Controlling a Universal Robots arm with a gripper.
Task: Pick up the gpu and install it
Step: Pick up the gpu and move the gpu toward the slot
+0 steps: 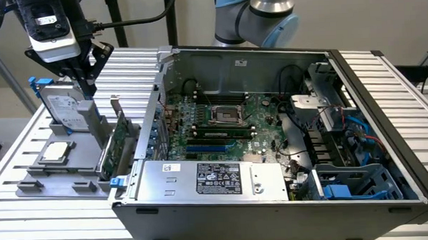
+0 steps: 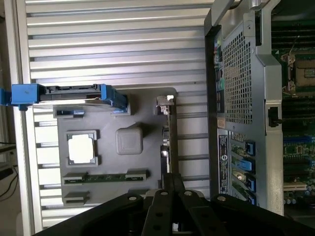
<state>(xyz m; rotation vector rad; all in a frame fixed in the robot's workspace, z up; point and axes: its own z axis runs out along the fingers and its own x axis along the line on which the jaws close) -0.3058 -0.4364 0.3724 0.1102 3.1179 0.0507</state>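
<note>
One thin green gpu (image 1: 114, 150), upright

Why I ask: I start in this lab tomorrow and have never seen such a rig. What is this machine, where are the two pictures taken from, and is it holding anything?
This is a robot arm with a claw at its end. One picture comes from a camera standing off the arm that takes in the whole table. The other comes from a camera on the wrist, looking down past the claw. On the slatted table stands an open computer case with its motherboard exposed. Beside it, on the exterior view's left, a grey holder carries a hard drive with blue rails, a small square CPU chip and the gpu, a green card standing on edge. The claw is shut and holds nothing. It hangs above the holder, and the gpu is not yet picked up.
</note>
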